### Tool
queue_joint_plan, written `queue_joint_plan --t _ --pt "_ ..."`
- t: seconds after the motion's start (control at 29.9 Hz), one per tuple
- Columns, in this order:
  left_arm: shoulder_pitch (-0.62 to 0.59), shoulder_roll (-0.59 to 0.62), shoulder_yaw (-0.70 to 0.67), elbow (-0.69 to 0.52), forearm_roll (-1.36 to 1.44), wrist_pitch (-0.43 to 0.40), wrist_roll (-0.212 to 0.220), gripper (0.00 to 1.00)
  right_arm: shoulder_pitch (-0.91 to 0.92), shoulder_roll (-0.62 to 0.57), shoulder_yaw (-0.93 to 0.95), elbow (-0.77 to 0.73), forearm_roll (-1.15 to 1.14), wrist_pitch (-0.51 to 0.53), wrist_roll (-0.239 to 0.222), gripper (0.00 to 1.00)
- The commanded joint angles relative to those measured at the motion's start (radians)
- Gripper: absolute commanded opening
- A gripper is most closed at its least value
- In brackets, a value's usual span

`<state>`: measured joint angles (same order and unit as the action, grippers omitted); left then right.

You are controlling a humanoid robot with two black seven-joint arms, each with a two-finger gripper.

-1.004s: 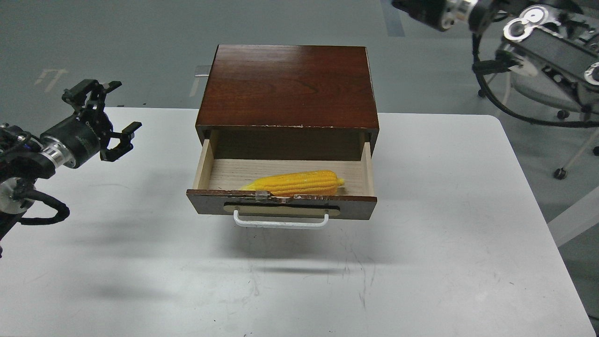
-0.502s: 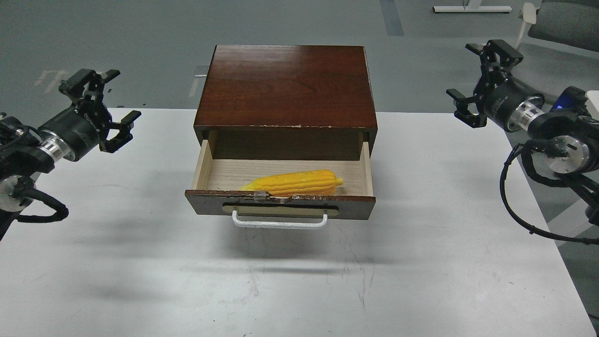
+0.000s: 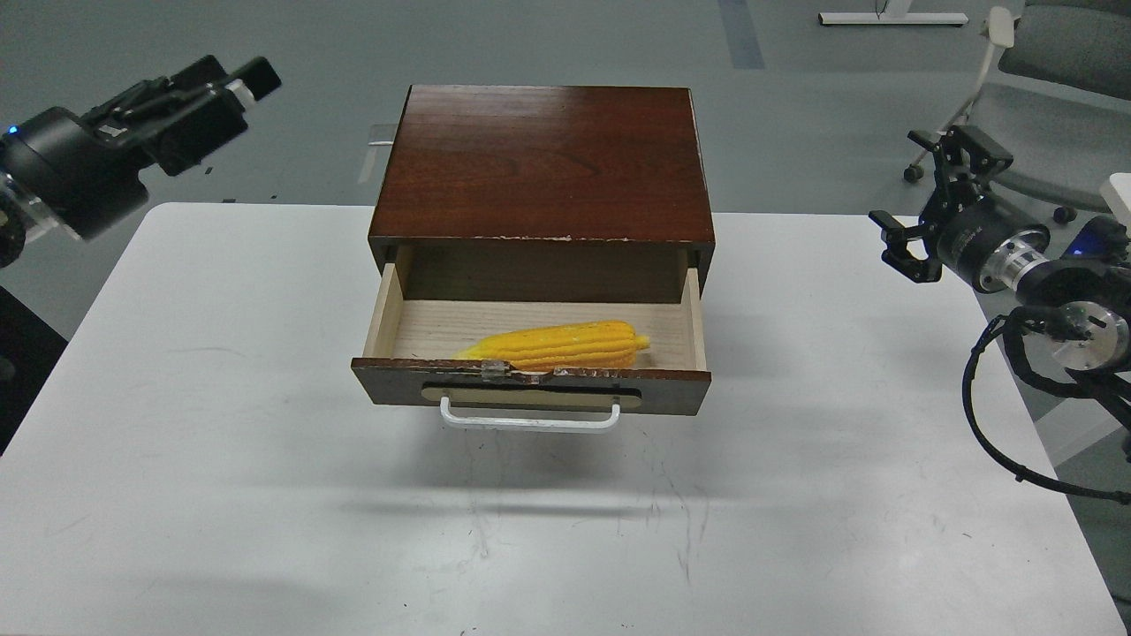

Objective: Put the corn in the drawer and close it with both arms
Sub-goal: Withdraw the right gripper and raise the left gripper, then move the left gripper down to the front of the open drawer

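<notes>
Corn (image 3: 558,345) crosswise, tip left

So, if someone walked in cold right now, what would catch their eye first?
The bright yellow corn lying inside the open drawer at table centre, near its front wall. Next, the dark brown cabinet it slides from. Then the two black arms far out at either side: the right gripper with jaws spread, the left gripper raised at upper left.

The corn (image 3: 557,346) lies in the open drawer (image 3: 532,389) on the desk (image 3: 265,442), between and well apart from both arms' fingers (image 3: 892,231).
</notes>
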<state>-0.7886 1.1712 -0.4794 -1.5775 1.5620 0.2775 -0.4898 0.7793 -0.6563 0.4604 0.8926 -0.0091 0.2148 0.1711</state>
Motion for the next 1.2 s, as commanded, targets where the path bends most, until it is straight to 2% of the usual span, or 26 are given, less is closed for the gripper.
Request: queue_joint_plan --t 0.0,0.23,0.57,0.64,0.67,0.74,0.87,1.0,1.07,1.17 --pt "0.005 0.016 0.018 -0.016 0.62 0.211 0.001 0.98 -0.026 0.0 0.0 0.0 0.0 0.0 0.001 1.0" --pt "0.008 0.034 0.009 0.008 0.62 0.211 0.001 0.98 -0.067 -0.042 -0.003 0.003 0.0 0.0 0.001 1.0" --pt "0.002 0.136 0.001 0.008 0.62 0.211 0.001 0.96 -0.107 -0.083 -0.011 0.009 -0.002 0.0 0.001 1.0" --pt "-0.003 0.148 0.001 0.007 0.62 0.211 0.001 0.88 -0.115 -0.089 -0.011 0.011 -0.002 0.001 0.001 1.0" --pt "-0.003 0.156 0.001 0.004 0.62 0.211 0.001 0.75 -0.115 -0.098 -0.012 0.012 -0.002 0.001 0.001 1.0" --pt "-0.003 0.166 0.004 0.002 0.62 0.211 0.001 0.64 -0.115 -0.105 -0.014 0.014 -0.002 0.003 0.001 1.0" --pt "0.008 0.185 0.022 0.001 0.62 0.211 0.001 0.22 -0.117 -0.109 -0.019 0.014 -0.005 0.003 0.001 1.0" --pt "0.008 0.185 0.074 -0.001 0.62 0.211 0.001 0.04 -0.13 -0.111 -0.02 0.012 -0.012 0.003 0.001 1.0" --pt "0.009 0.185 0.122 -0.002 0.62 0.211 0.001 0.0 -0.135 -0.109 -0.02 0.009 -0.012 0.003 0.001 1.0" --pt "0.009 0.191 0.235 -0.021 0.62 0.211 0.001 0.0 -0.143 -0.109 -0.02 0.006 -0.012 0.005 0.001 1.0"
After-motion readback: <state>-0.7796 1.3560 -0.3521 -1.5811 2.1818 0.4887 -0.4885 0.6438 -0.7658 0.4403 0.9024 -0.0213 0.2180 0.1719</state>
